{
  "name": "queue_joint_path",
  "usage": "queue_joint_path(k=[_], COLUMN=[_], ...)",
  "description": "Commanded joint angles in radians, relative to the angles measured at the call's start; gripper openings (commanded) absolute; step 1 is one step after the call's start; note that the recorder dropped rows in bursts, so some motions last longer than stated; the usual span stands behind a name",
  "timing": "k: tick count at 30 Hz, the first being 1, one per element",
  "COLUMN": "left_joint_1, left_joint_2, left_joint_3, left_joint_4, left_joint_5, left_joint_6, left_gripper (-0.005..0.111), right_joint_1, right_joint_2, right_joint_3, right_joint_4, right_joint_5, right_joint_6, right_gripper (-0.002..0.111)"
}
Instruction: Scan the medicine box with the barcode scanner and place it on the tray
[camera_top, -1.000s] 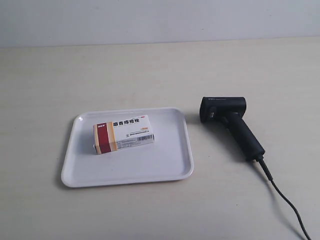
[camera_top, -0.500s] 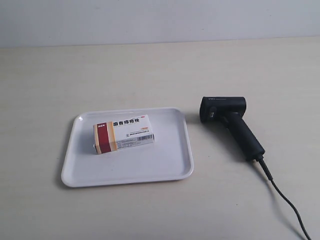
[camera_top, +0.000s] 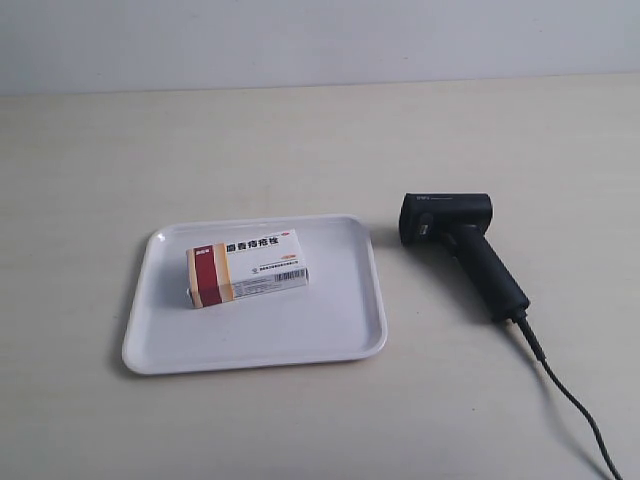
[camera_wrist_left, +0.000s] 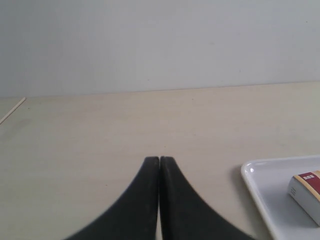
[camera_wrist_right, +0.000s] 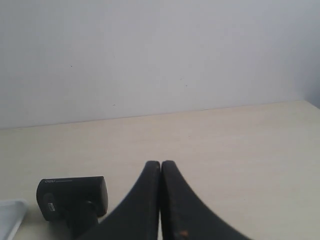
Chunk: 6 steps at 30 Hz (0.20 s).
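Observation:
The white medicine box (camera_top: 247, 267) with its dark red and orange end lies flat on the white tray (camera_top: 340, 325) in the exterior view. The black barcode scanner (camera_top: 462, 243) rests on the table beside the tray, its cable (camera_top: 570, 400) trailing toward the lower edge. Neither arm appears in the exterior view. My left gripper (camera_wrist_left: 159, 159) is shut and holds nothing; the tray's corner (camera_wrist_left: 252, 172) and the box's end (camera_wrist_left: 306, 192) show off to one side of it. My right gripper (camera_wrist_right: 160, 163) is shut and holds nothing, with the scanner's head (camera_wrist_right: 72, 197) beside it.
A pale wooden table (camera_top: 300, 140) carries everything and ends at a plain light wall (camera_top: 320, 40). A thin pale line (camera_wrist_left: 12, 110) marks the tabletop far from the left gripper.

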Motion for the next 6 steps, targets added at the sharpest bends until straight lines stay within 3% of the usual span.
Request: queue_joint_path(k=[1, 6], left_joint_1=[0.003, 0.003], left_joint_2=[-0.006, -0.006], left_joint_3=[0.003, 0.003], left_joint_4=[-0.008, -0.008], left_joint_5=[-0.001, -0.001], left_joint_6=[0.001, 0.001], left_gripper=[0.003, 0.003], right_joint_1=[-0.006, -0.006], right_joint_2=[-0.006, -0.006], right_joint_3=[0.005, 0.005], right_joint_4=[0.000, 0.000], right_joint_5=[-0.001, -0.001], right_joint_6=[-0.003, -0.003], right_gripper=[0.000, 0.000])
